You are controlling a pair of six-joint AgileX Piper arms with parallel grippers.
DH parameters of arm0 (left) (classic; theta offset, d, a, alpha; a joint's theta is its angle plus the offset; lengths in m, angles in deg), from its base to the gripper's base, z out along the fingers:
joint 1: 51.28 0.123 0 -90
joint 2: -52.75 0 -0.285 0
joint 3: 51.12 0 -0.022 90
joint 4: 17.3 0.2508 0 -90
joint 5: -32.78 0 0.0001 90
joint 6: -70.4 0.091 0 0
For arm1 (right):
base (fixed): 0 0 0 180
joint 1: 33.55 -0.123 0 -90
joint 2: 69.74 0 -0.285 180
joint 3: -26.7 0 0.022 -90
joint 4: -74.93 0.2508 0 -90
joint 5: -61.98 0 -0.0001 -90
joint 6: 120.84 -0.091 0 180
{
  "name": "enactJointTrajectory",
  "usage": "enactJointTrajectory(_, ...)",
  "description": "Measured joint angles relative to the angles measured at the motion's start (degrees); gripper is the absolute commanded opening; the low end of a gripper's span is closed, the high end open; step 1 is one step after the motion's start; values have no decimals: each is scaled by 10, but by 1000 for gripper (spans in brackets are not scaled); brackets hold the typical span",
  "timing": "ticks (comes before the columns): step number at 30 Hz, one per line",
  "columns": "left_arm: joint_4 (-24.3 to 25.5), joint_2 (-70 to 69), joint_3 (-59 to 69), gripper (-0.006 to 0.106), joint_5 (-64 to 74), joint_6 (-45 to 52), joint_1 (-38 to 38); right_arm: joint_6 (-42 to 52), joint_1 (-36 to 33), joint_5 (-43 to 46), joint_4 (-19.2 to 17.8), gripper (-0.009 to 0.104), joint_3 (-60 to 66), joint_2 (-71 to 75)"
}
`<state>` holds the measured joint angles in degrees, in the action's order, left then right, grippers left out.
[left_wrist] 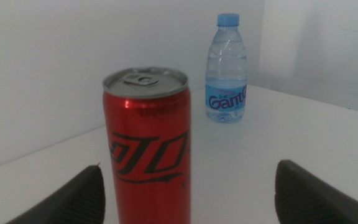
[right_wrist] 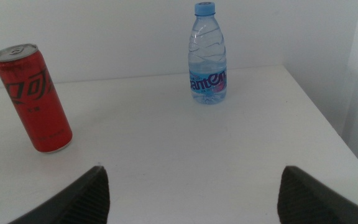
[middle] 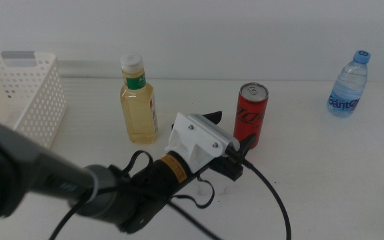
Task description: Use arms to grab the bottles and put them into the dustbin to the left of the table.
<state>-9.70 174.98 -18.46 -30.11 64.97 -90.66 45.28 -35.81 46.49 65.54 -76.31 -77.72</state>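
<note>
The red can [middle: 252, 113] stands mid-table. My left gripper [middle: 231, 131] reaches in from the lower left, open, its jaws just short of the can and apart from it. In the left wrist view the can [left_wrist: 148, 149] stands close ahead between the open jaws of my left gripper [left_wrist: 189, 168], nearer one jaw. The yellow-liquid bottle [middle: 139, 100] stands upright left of the can. The blue-capped water bottle [middle: 347, 83] stands at the far right. The white dustbin [middle: 25, 93] sits at the left edge. My right gripper [right_wrist: 192, 177] is open and empty, out of the middle view, facing the can [right_wrist: 35, 99] and water bottle [right_wrist: 207, 53].
The left arm's cable [middle: 272, 193] trails over the table's front. The white wall [middle: 245, 33] runs behind the table. The table's right edge [right_wrist: 322, 106] lies just past the water bottle.
</note>
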Motion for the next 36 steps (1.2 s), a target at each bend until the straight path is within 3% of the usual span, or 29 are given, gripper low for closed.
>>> enactJointTrajectory(18, 43, 147, -181, 94, 47, -44, 16, 0, 0, 0, 0, 88, 0, 0)
enactJointTrajectory(36, 45, 211, -286, 94, 84, -50, 16, 0, 0, 0, 0, 88, 0, 0)
